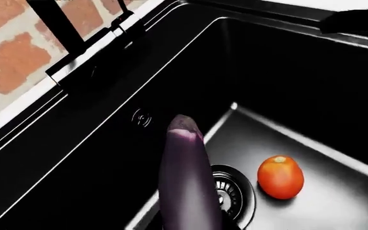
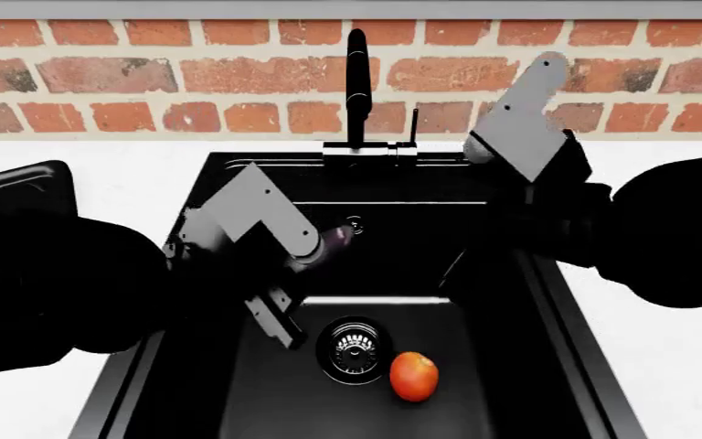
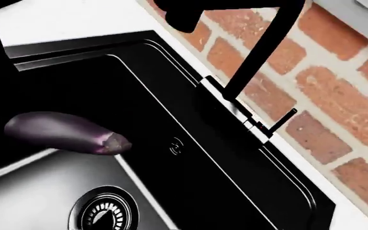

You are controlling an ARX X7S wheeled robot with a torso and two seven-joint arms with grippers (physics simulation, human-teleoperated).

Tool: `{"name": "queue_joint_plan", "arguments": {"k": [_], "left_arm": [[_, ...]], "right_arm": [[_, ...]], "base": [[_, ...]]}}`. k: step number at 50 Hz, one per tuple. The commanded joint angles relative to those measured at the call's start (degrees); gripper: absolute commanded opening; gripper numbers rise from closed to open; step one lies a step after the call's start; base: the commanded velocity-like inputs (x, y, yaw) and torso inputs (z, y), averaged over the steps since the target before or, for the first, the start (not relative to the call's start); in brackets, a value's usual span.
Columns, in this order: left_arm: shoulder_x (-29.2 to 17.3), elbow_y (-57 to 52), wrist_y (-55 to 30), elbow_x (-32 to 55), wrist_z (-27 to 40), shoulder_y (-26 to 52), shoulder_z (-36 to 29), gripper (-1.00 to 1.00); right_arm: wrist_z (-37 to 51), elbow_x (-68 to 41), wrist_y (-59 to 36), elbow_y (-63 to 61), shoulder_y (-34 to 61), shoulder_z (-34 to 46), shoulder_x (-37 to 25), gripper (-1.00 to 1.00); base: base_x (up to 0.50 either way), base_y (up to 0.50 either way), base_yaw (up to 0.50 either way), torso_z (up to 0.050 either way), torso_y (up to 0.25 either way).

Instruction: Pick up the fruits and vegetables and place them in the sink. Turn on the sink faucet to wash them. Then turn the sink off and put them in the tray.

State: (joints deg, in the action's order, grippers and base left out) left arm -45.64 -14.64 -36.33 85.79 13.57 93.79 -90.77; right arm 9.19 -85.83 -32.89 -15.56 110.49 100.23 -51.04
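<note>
The white counter (image 2: 643,402) surrounds the black sink (image 2: 515,366). Over the basin, the left hand (image 2: 308,247) grasps the eggplant (image 2: 336,236), apparently above the drain (image 2: 354,346). The right hand is empty. The orange-red fruit (image 2: 413,376) rests on the sink floor.

Behind it all runs a red brick wall (image 2: 143,78) (pale mortar lines between the bricks), rising straight off a plain white countertop (image 2: 107,165).
</note>
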Motion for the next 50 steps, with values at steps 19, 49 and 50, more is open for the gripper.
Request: {"name": "queue_joint_plan", "arguments": {"k": [19, 49, 50], "left_arm": [[19.0, 23.7, 6.4, -10.3, -10.9, -12.9, -5.7, -1.0], [33.1, 50.5, 11.0, -18.0, -23.3, -19.0, -9.3, -1.0], [33.7, 52.0, 11.5, -18.3, -23.9, -19.2, -9.2, -1.0]], "right_arm": [[12.4, -3.1, 5.1, -4.8, 5.2, -7.5, -7.3, 1.0], [13.3, -3.0, 6.4, -4.1, 2.4, -8.0, -6.2, 1.0], [13.4, -3.1, 6.4, -4.2, 2.4, -8.0, -6.2, 1.0]], "base": [[0.0, 0.0, 0.0, 0.0, 0.001], [0.0, 0.0, 0.0, 0.0, 0.0], [0.0, 0.0, 0.0, 0.0, 0.0]]}}
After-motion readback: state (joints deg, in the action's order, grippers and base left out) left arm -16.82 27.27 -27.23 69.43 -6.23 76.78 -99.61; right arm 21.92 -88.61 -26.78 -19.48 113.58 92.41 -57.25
